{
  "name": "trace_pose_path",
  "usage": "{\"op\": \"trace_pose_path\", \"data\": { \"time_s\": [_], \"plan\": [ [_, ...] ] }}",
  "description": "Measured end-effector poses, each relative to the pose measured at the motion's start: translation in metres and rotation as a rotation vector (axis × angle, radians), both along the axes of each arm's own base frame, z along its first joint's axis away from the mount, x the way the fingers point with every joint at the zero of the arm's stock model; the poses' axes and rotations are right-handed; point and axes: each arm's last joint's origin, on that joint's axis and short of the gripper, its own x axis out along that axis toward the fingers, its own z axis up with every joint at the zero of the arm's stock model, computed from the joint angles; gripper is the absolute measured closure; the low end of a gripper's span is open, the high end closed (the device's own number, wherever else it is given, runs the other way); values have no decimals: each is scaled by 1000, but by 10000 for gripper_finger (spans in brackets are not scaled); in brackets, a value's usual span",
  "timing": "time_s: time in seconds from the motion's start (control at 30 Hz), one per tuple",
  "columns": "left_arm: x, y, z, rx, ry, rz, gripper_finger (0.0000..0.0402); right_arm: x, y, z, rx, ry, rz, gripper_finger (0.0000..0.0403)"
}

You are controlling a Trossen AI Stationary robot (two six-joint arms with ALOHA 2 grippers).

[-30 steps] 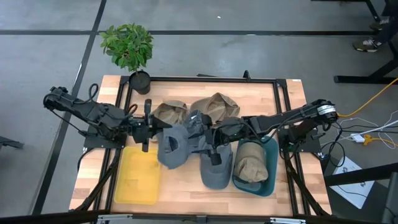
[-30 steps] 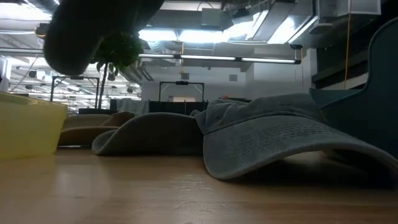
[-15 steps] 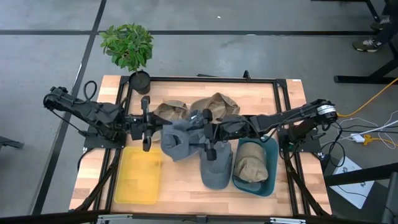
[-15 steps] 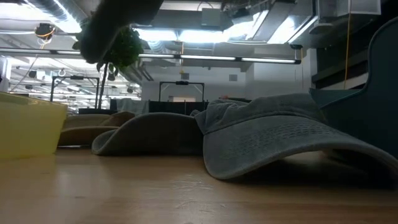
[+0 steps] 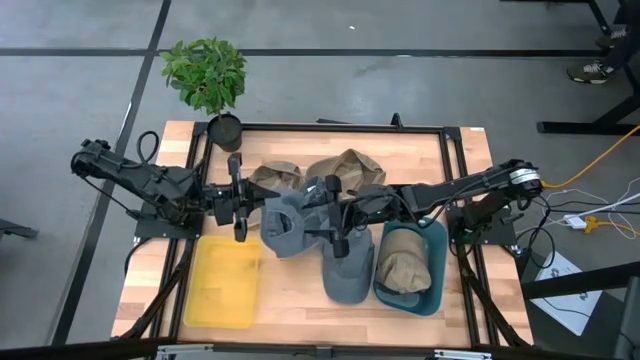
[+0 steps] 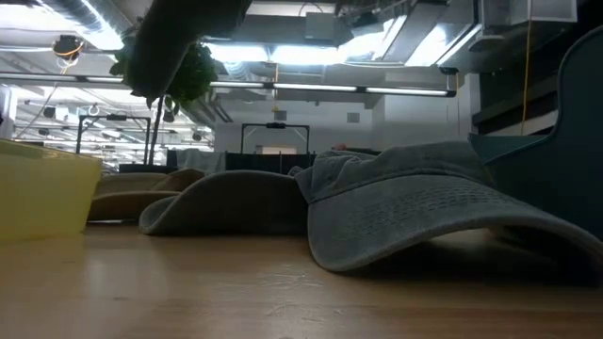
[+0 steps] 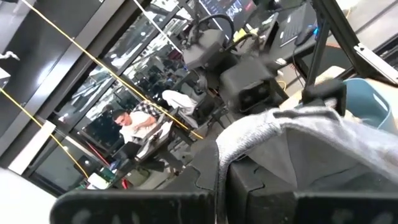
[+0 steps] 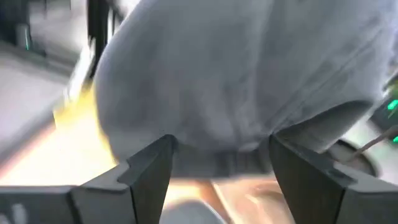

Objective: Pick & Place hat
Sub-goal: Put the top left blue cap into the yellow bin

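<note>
- Since earlier frames: grey hat [image 5: 290, 222] barely moved, still just left of frame centre; left gripper [image 5: 262, 209] stayed w/ it. Little change in the last half sec.
- Left gripper: fingers together, clamped on the grey hat's edge; hat hangs off the table, fabric drooping. Left wrist view shows the cloth [image 7: 323, 149] draped right over the fingers.
- Right gripper [image 5: 335, 228]: fingers spread wide, just beside the hat on its right. Right wrist view has the hat [image 8: 249, 74] filling the gap ahead of the fingers [image 8: 149, 168]. Prob set for a handover, not gripping yet.
- Second grey hat [image 5: 347, 272] flat on the table [image 5: 300, 310], lower centre, touching the teal bin [image 5: 436, 262].
- Teal bin, lower right, already holds a tan hat [image 5: 404, 260]; so lifted hat likely headed somewhere by colour, can't tell which bin.
- Two more tan hats [image 5: 310, 175] upper centre, untouched.
- Plant [image 5: 205, 75] upper left, clear of the work.
</note>
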Motion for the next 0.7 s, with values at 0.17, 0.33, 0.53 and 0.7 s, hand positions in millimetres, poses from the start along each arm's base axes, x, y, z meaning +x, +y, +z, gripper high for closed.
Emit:
{"op": "trace_pose_path", "data": {
  "time_s": [0.17, 0.33, 0.53, 0.7],
  "plan": [
    [-5, -3, 2, -61, -14, -1, 398, -3, 4, -7, -354, 65, -48, 140],
    [-10, -3, 3, -197, -52, 147, 398, -5, 12, -4, -506, 55, -52, 140],
    [-17, 0, 6, -391, -117, 247, 398, -5, 17, 2, -581, 2, -99, 140],
    [-19, 0, 7, -456, -135, 231, 398, -3, 17, 16, -593, -121, -145, 140]
  ]
}}
